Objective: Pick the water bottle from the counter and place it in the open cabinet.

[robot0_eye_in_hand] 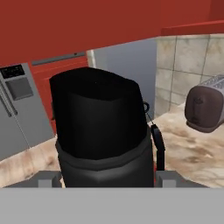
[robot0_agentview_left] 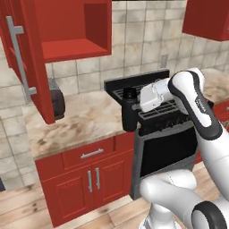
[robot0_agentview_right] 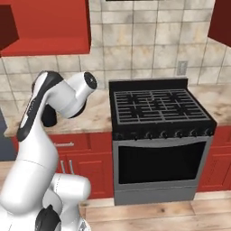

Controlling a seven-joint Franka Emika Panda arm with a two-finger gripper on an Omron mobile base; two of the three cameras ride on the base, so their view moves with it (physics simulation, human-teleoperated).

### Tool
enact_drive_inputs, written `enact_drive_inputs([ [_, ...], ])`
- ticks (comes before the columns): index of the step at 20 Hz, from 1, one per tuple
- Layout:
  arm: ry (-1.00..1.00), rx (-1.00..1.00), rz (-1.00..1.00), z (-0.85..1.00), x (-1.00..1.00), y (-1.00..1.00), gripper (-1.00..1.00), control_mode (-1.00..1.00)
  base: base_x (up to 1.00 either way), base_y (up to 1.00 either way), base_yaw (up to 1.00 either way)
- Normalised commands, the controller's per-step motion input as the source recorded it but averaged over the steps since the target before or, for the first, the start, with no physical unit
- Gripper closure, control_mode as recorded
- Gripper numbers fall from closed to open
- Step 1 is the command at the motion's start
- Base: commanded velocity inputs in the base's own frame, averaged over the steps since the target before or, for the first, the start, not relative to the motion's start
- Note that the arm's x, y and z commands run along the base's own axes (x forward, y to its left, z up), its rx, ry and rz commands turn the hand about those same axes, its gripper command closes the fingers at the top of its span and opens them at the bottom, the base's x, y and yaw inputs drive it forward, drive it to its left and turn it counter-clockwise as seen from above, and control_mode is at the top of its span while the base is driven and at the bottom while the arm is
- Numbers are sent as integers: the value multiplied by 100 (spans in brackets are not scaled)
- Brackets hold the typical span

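The water bottle (robot0_agentview_left: 129, 112) is a matte black cylinder, upright over the front of the marbled counter (robot0_agentview_left: 80, 120), right beside the stove. My gripper (robot0_agentview_left: 133, 106) reaches it from the right and is shut on its body. In the hand view the water bottle (robot0_eye_in_hand: 98, 127) looms close between the fingers, and its dark carrying loop hangs at its right side. Whether its base touches the counter I cannot tell. The open red cabinet (robot0_agentview_left: 76, 47) hangs up and to the left, its door (robot0_agentview_left: 33, 71) swung out toward me.
A dark toaster (robot0_agentview_left: 57, 103) sits on the counter under the cabinet, half behind the door, and the toaster (robot0_eye_in_hand: 205, 108) also appears in the hand view. The black stove (robot0_agentview_right: 155, 108) stands right of the bottle. Another red wall cabinet (robot0_agentview_left: 208, 18) hangs at the upper right.
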Motion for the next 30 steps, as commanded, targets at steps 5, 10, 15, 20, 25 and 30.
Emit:
enact_drive_inputs([
  [5, 0, 0, 0, 0, 0, 0, 100, 100, 79, 4, 0],
  [10, 0, 0, 0, 0, 0, 0, 100, 100, 91, 4, 2],
  [15, 0, 0, 0, 0, 0, 0, 100, 100, 47, 0, 16],
  [20, 0, 0, 0, 0, 0, 0, 100, 100, 2, 1, 18],
  [25, 0, 0, 0, 0, 0, 0, 100, 100, 4, 0, 13],
  [30, 0, 0, 0, 0, 0, 0, 100, 100, 64, 0, 20],
])
